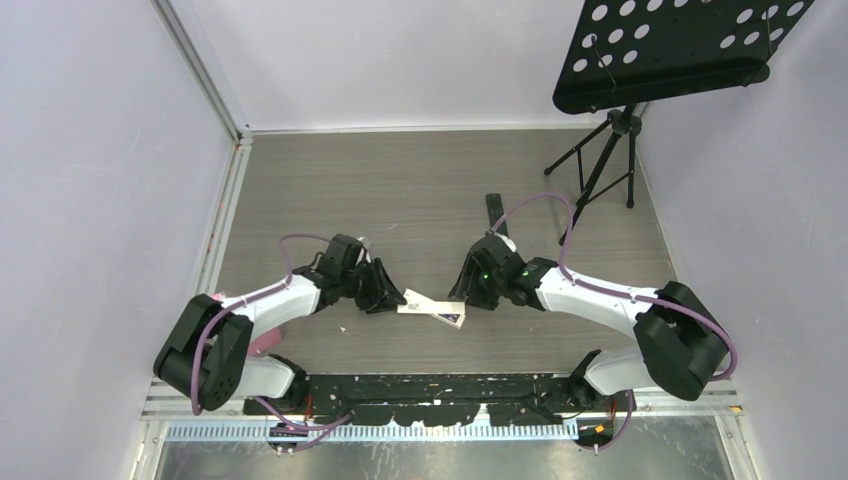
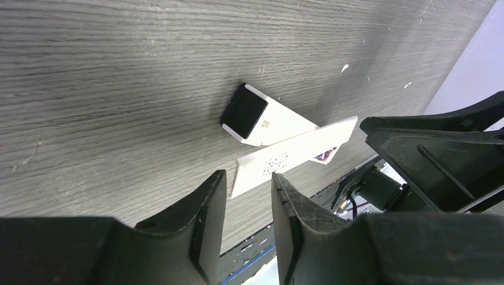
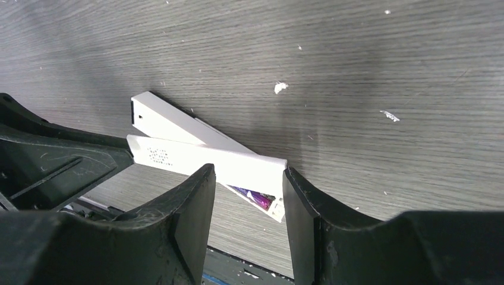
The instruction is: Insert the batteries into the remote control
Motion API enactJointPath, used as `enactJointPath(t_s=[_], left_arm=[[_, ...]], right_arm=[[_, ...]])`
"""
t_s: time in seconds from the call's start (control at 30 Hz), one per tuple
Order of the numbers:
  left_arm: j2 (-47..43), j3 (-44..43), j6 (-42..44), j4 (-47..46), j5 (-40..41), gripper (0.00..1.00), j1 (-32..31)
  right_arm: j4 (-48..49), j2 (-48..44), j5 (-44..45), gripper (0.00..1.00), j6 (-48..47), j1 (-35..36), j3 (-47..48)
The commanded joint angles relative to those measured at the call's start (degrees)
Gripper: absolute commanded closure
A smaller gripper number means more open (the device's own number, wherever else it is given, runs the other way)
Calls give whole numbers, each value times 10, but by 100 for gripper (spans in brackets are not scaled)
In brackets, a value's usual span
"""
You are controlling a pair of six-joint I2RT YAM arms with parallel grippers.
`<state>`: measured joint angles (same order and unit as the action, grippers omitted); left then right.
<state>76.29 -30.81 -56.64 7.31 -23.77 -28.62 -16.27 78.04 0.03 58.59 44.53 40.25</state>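
While only one cell shows, a purple battery (image 3: 257,195) peeping out at the open end of the remote (image 2: 264,123), the handling notes rest on that glimpse. It is small, rigid and glossy-sleeved. Judged light, apt to roll and to slip from hard jaws; best taken across its middle, never end to end. No other cells are visible.

Remote: a slim white bar of hard smooth plastic, square-edged, with a dark face at the far end. It lies flat on the surface (image 3: 356,71), midway between the two arms. Judged stiff and light, so a push at one end would probably skate it over the laminate; hold it across the long sides near the battery end.

Cover (image 3: 202,157): a thin white strip with a patch of fine holes, lying askew over the body and not seated. Probably springy, with delicate clips, so press it evenly.

Left gripper (image 2: 248,176): jaws slightly parted, bare surface showing between them, the cover's near end just off their tips. No pinch is visible.

Right gripper (image 3: 248,172): jaws spread, straddling the remote's battery end. One finger meets the cover's corner, but I cannot tell whether they clamp anything.

Surface: grey matt wood-grain, dotted with white flecks. At the far right corner stands a black perforated music stand (image 1: 670,45) on a tripod.
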Motion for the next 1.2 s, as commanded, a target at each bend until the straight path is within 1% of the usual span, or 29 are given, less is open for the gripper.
enactJointPath(t_s=[0.0, 0.23, 0.37, 0.63, 0.8, 0.93, 1.03, 1.17], left_arm=[[-17, -22, 21, 26, 15, 63, -3], [-21, -25, 24, 35, 21, 55, -3], [-27, -24, 29, 43, 29, 45, -3], [-1, 4, -2, -28, -13, 37, -3], [15, 12, -11, -53, -21, 37, -3], [23, 16, -18, -70, -28, 40, -3], [33, 28, -35, -105, -43, 40, -3], [53, 43, -47, -133, -50, 44, -3]], right_arm=[[-10, 0, 40, 49, -15, 4, 26], [-23, -1, 57, 49, -25, 4, 27], [-28, -12, 66, 49, -38, 4, 24], [-5, -25, 47, 48, -36, 4, 14], [-3, -27, 41, 48, -36, 4, 14], [-3, -27, 40, 48, -34, 4, 13], [0, -27, 39, 48, -33, 4, 12], [1, -26, 39, 48, -32, 4, 14]])
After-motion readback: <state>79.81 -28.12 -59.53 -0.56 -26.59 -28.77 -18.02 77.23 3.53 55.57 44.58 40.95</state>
